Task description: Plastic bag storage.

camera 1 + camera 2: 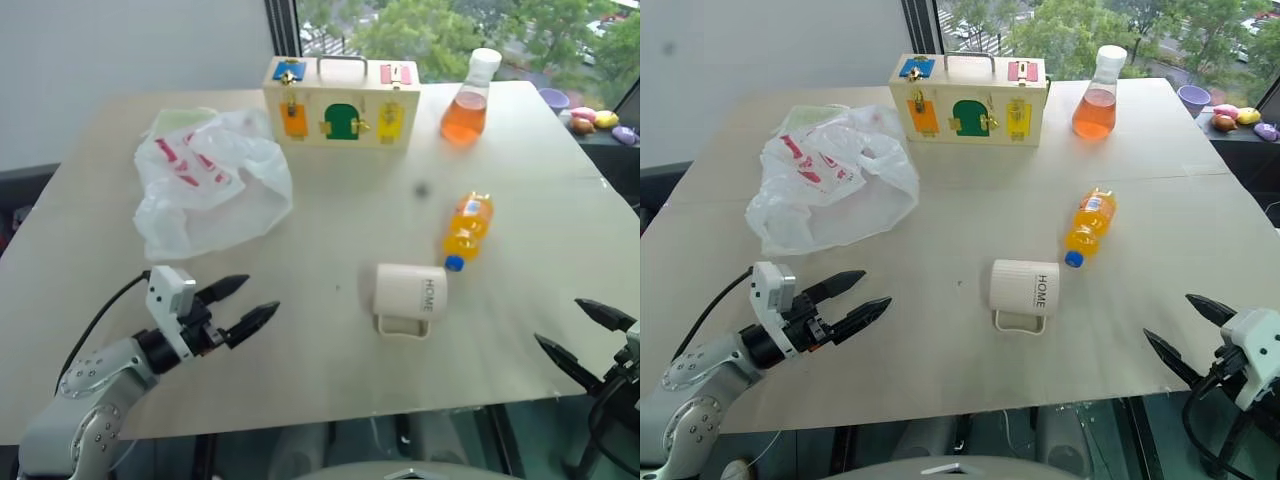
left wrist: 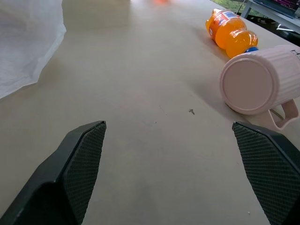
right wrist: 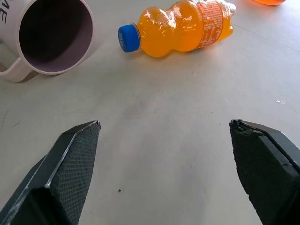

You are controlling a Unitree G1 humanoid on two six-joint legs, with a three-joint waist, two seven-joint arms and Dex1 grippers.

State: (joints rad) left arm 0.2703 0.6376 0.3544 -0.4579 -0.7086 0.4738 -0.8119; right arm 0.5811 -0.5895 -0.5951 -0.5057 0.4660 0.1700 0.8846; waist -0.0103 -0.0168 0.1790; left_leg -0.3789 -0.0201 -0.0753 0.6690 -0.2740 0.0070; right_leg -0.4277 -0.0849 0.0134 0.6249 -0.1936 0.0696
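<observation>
We see the thin, crinkly white plastic bag with red lettering [image 1: 210, 180] lying loose and crumpled on the far left of the pale wooden table [image 1: 330, 360], just left of the wooden latch box with coloured doors [image 1: 340, 102]. Our left gripper [image 1: 243, 305] hovers over the near left edge with its two black fingers spread wide and nothing between them. Our right gripper [image 1: 580, 335] hangs at the near right corner, likewise released and empty.

What matters for the coming move: the bag lies straight beyond the left gripper, further from us and slightly to the left, with bare tabletop between them. The left arm is plainly the nearer; the right is well apart from the bag, with the cream ribbed mug lying on its side [image 1: 410, 295] and the toppled orange drink bottle with a blue cap [image 1: 467, 228] between. The bag's heap spreads more left to right than near to far, so we judge a forward reach onto its near edge the likeliest start.
</observation>
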